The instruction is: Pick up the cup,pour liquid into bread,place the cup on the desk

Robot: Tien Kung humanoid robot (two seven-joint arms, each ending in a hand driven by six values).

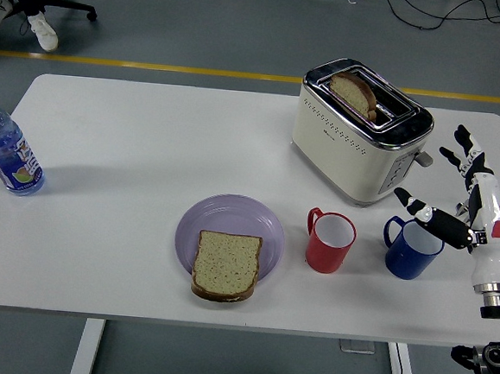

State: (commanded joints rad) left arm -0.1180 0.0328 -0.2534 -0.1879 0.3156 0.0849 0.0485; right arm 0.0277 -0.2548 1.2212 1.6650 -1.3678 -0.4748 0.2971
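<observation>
1. Right hand: it comes in at the table's right edge with fingers spread and nothing in its grasp. The thumb reaches over the rim of the blue cup; whether it touches the rim cannot be told. The other fingers point toward the far edge, apart from everything.
2. Left hand: not visible.
3. Cups: the blue cup stands upright near the front edge, right of centre, handle turned left. A red cup stands just beside it on the left, handle also left. The two are close but apart. Contents cannot be seen in either.
4. Bread: one slice lies on the purple plate at the front edge, middle of the table, overhanging the plate's near rim.
5. Other items: a toaster holding a second slice stands behind the cups; a water bottle sits at the left edge.
6. Stage, as judged: rising away from the blue cup, no grasp made yet.
7. Risks, as judged:
   - A closing thumb inside the rim may tip the cup toward the red cup, since the gap is small.
   - The toaster close behind limits room for the fingers; a wide approach may strike it.
   - The carry to the plate passes over the red cup; a low path would knock it.
   - The overhanging slice may shed liquid onto the table.
</observation>
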